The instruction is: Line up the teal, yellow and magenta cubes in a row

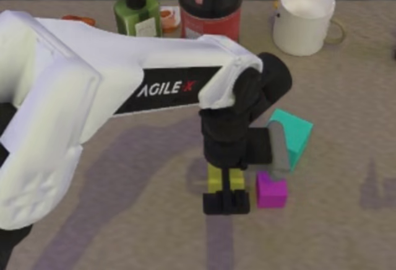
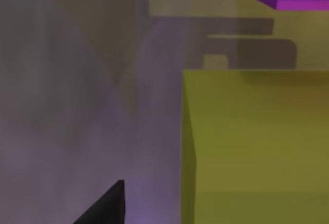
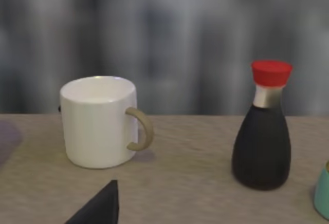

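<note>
A: Table (image 1: 346, 233) is spanned from the left by the left arm (image 1: 93, 96); what is carried at its end?

B: Left gripper (image 1: 226, 203) is lowered near the table's middle, its black fingers (image 1: 215, 204) open at the yellow cube (image 1: 224, 178), which is seen large in the left wrist view (image 2: 257, 147).

A: How are the cubes placed, largest first?

B: Teal cube (image 1: 296, 132) is found right of the wrist and farther back. The yellow cube stands on the table just left of the magenta cube (image 1: 271, 191), which is set just in front of the teal one.

A: What is shown at the back?

B: Cola bottle (image 1: 210, 4), green bottle (image 1: 137, 11) and white mug (image 1: 303, 17) are ranged there. Mug (image 3: 100, 122) and soy sauce bottle (image 3: 262, 131) are seen in the right wrist view; whether the right gripper is open cannot be told.
</note>
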`<action>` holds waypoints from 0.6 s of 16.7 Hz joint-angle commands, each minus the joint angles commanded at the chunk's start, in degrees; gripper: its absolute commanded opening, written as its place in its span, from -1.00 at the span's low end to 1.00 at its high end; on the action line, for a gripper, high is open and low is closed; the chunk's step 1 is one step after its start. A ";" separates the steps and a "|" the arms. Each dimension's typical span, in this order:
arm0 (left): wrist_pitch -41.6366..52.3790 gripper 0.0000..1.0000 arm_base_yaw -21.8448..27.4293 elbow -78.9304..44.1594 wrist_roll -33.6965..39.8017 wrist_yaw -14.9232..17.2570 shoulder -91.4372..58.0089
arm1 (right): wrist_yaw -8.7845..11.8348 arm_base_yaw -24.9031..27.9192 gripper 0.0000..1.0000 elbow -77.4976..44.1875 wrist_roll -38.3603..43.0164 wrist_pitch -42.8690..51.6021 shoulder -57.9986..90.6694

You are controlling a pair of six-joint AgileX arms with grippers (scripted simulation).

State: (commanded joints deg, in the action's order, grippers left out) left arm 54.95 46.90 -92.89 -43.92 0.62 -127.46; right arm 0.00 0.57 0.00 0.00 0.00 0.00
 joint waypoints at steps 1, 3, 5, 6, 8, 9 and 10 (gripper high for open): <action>0.20 1.00 0.03 -0.19 -0.05 0.00 0.04 | 0.00 0.00 1.00 0.00 0.00 0.00 0.00; 2.40 1.00 -0.18 -2.17 -0.02 -0.02 0.65 | 0.00 0.00 1.00 0.00 0.00 0.00 0.00; 6.97 1.00 -0.60 -5.05 0.08 -0.01 1.79 | 0.00 0.00 1.00 0.00 0.00 0.00 0.00; 9.53 1.00 -0.72 -6.52 0.03 0.00 2.38 | 0.00 0.00 1.00 0.00 0.00 0.00 0.00; 12.89 1.00 -0.97 -8.99 0.00 -0.01 3.49 | 0.00 0.00 1.00 0.00 0.00 0.00 0.00; 13.65 1.00 -1.10 -9.62 0.05 -0.03 3.94 | 0.00 0.00 1.00 0.00 0.00 0.00 0.00; 13.82 1.00 -1.14 -9.75 0.06 -0.04 4.07 | 0.00 0.00 1.00 0.00 0.00 0.00 0.00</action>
State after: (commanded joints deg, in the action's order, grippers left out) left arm 68.77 45.77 -102.64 -43.86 0.58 -123.39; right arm 0.00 0.57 0.00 0.00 0.00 0.00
